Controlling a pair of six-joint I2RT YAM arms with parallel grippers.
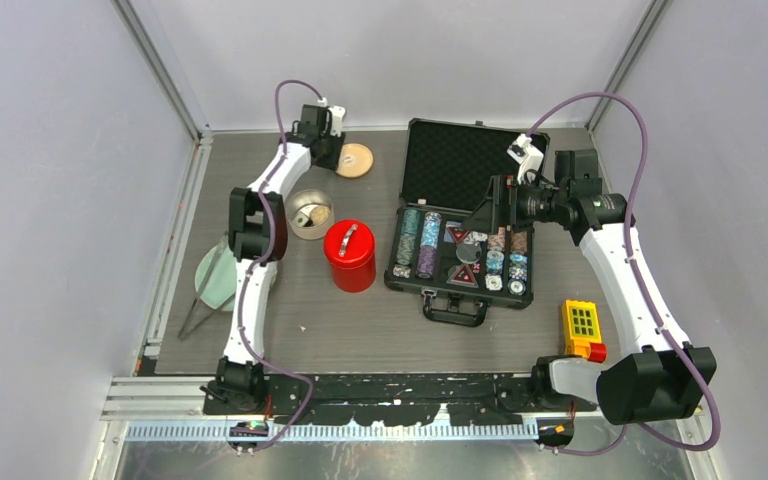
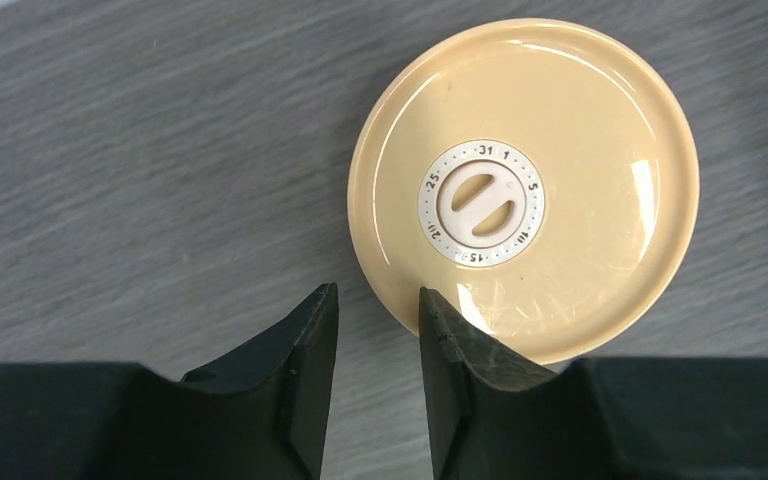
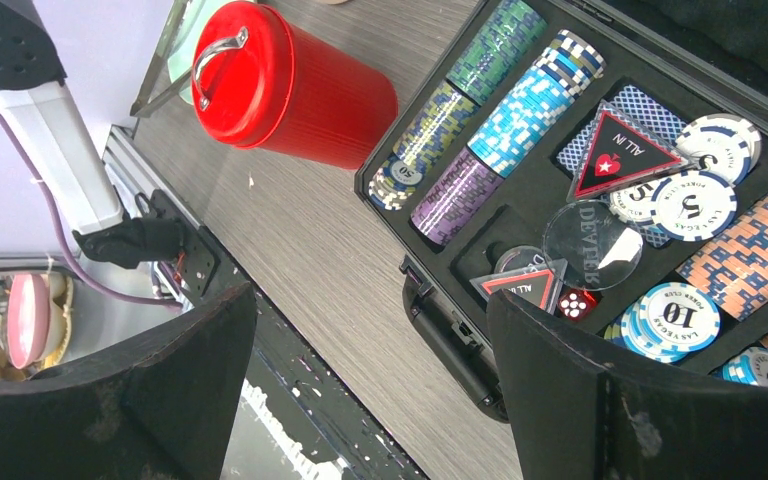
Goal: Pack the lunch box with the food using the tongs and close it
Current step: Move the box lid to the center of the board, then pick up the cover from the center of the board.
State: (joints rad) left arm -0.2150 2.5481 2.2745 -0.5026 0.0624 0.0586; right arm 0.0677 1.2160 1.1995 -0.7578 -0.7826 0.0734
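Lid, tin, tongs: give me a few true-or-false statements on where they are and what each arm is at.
1. The lid sits on the lunch box. False: it lies flat on the table, apart from the lunch box.
2. The left gripper is at the lid's rim. True.
3. The right gripper holds the tongs. False: it hangs open over the poker case; the tongs lie near the table's left edge.
4. The red canister stands upright. True.
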